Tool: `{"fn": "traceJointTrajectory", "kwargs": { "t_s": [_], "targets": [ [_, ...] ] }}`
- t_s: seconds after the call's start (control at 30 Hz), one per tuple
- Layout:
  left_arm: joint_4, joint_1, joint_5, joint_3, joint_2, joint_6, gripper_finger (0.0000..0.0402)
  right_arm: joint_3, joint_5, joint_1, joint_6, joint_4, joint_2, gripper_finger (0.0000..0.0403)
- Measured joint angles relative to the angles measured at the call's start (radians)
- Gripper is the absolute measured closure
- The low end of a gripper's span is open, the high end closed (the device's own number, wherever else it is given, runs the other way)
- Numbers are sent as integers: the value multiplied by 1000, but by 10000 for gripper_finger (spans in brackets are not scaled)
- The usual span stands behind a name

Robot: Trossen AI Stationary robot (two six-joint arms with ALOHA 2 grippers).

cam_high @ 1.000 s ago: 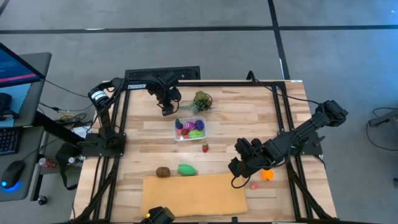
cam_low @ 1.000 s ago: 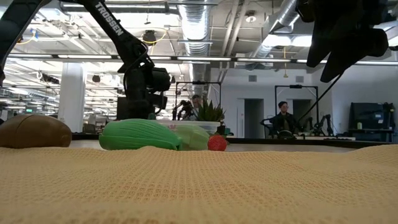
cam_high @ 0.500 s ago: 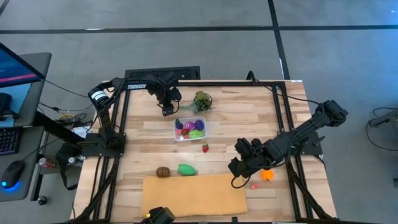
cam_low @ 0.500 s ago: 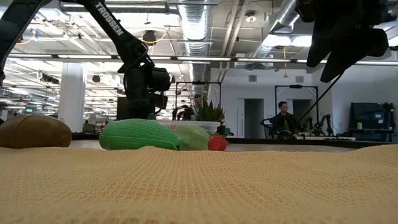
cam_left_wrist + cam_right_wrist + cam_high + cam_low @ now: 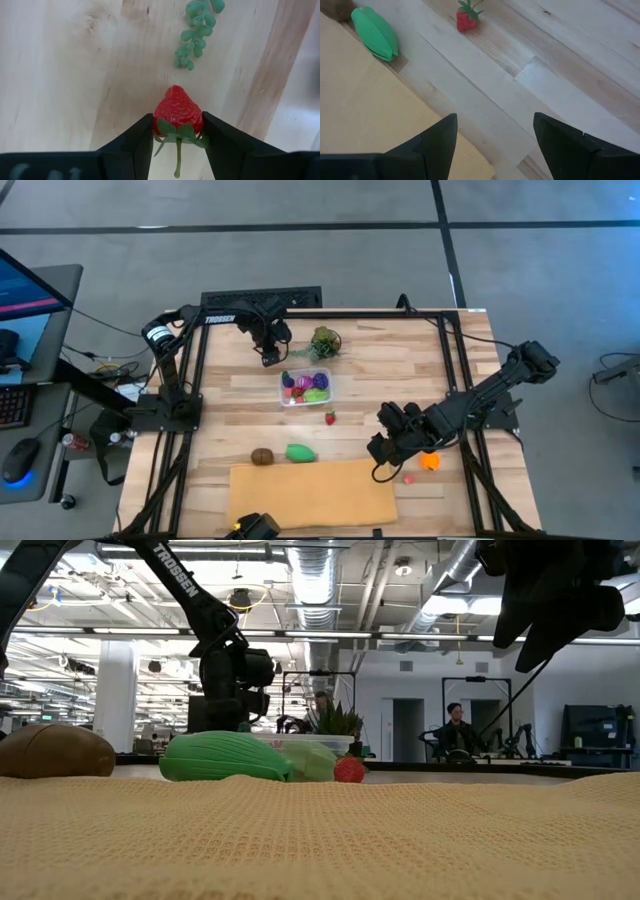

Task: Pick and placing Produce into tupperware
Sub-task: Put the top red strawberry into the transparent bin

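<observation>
The clear tupperware [image 5: 306, 387] stands mid-table with several coloured produce pieces in it. My left gripper [image 5: 270, 359] hangs just beyond the tub's far left corner, shut on a red strawberry [image 5: 177, 112]. A second strawberry [image 5: 329, 418], a green piece [image 5: 300, 452] and a brown piece [image 5: 262, 456] lie on the wood nearer the front. An orange piece [image 5: 430, 461] and a small pink one [image 5: 409, 477] lie at the right. My right gripper [image 5: 380, 450] hovers open by the tan sheet's right end, with nothing between its fingers [image 5: 437, 137]. My left gripper pinches the strawberry between its two fingers [image 5: 142, 135], which sit on the fruit's two sides at the green-capped end [image 5: 172, 129]. The fingers come from above, pointing steeply down. The red tip points away from the gripper. I cannot tell whether the berry rests on the wood.
A bushy green leafy bunch [image 5: 324, 343] lies right of my left gripper, and a beaded green sprig [image 5: 197, 30] shows just beyond the held berry. The big tan sheet [image 5: 312, 495] covers the near edge. Black frame rails run along both sides. People sit in the room behind.
</observation>
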State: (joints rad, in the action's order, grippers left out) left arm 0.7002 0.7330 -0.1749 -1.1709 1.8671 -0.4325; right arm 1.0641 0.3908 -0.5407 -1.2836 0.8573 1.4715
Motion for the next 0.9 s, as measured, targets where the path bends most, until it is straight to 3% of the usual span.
{"fn": "traceJointTrajectory", "kwargs": {
  "t_s": [0.37, 0.7, 0.9],
  "targets": [
    [84, 0, 0, -27, -2, 28, 257, 0, 0, 0, 0, 3, 0, 147],
    [256, -1, -6, -251, -4, 29, 257, 0, 0, 14, 12, 3, 0, 147],
    [372, -20, -79, -384, -4, 41, 257, 0, 3, 13, 27, 3, 0, 147]
  ]
}}
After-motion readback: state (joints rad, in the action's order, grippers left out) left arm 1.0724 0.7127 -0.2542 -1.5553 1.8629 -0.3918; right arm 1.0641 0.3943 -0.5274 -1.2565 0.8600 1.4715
